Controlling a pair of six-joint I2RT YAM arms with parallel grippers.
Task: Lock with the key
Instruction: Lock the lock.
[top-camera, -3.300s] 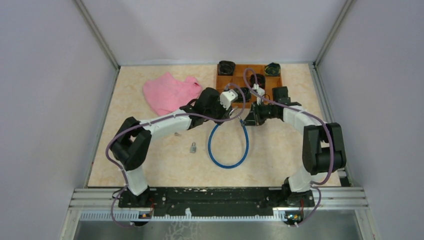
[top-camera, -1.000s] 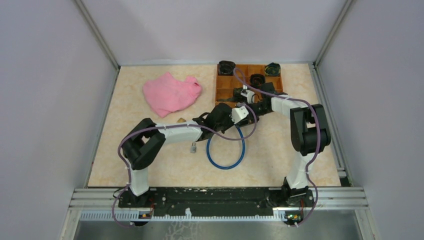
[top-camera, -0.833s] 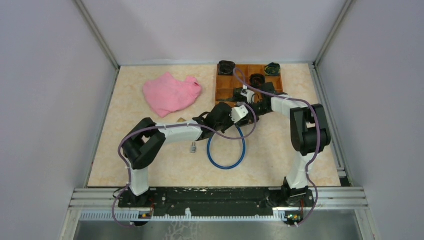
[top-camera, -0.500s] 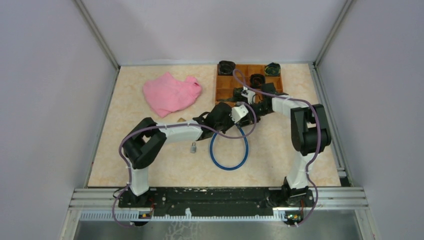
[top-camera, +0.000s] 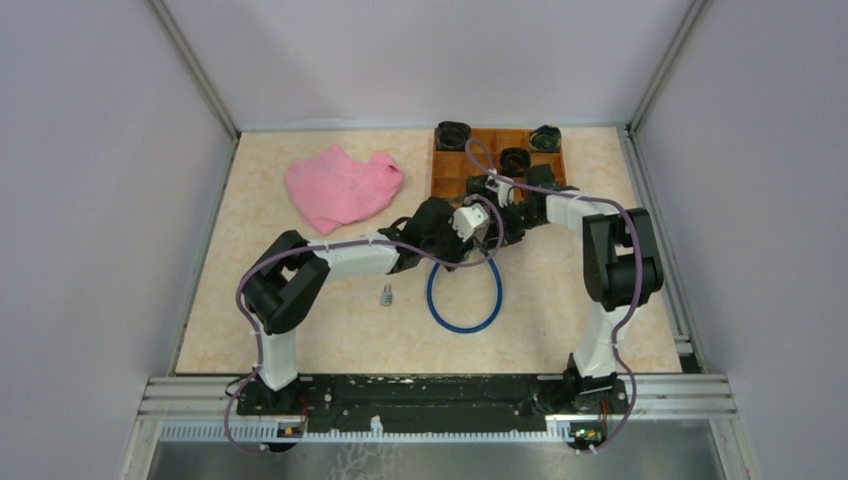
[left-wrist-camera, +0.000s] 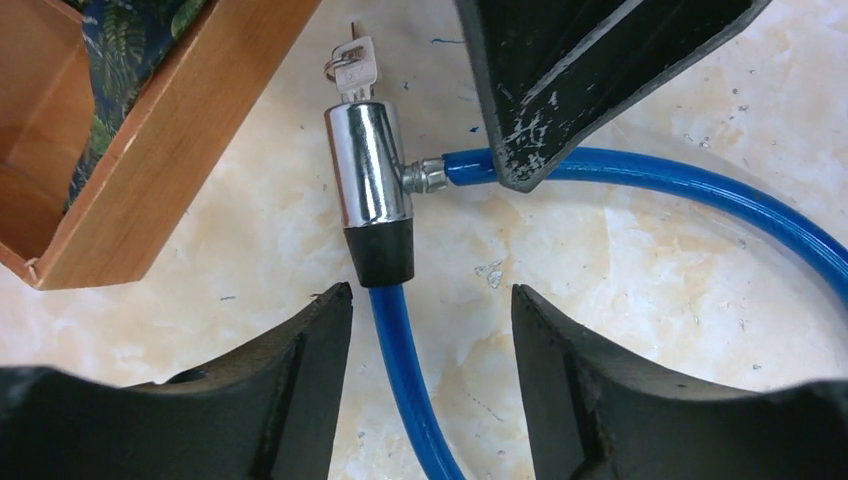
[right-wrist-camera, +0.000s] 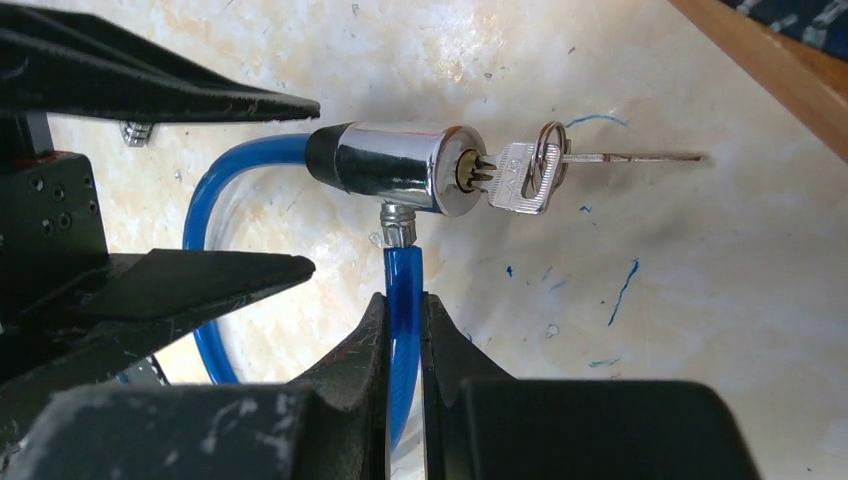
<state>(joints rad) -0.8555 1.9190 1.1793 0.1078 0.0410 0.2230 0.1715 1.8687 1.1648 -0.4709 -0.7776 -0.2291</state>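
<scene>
A: Where is the cable (top-camera: 463, 328) lying?

B: On the tabletop (top-camera: 300, 320), curled into a loop in the middle, just in front of the wooden tray (top-camera: 437, 165). Its shiny barrel (left-wrist-camera: 368, 165) rests flat beside the tray's wall, near it but not touching.

A: And the key (right-wrist-camera: 515, 178)?

B: It sticks out of the barrel's end that faces the tray, and a ring (right-wrist-camera: 549, 140) goes through its head. Nothing is holding the key.

A: What is the right end effector (right-wrist-camera: 404, 310) doing?

B: Its fingers are pressed together on the blue cable, pinching it just behind the metal tip that meets the barrel's side.

A: The left end effector (left-wrist-camera: 432, 300)?

B: Spread wide. Its two fingers stand on either side of the cable where it leaves the barrel's black collar, and neither finger touches it.

A: Anything else around?

B: A pink cloth (top-camera: 340, 185) lies crumpled at the far left of the tabletop. A small padlock (top-camera: 386, 296) sits to the left of the loop, near the left arm.
</scene>
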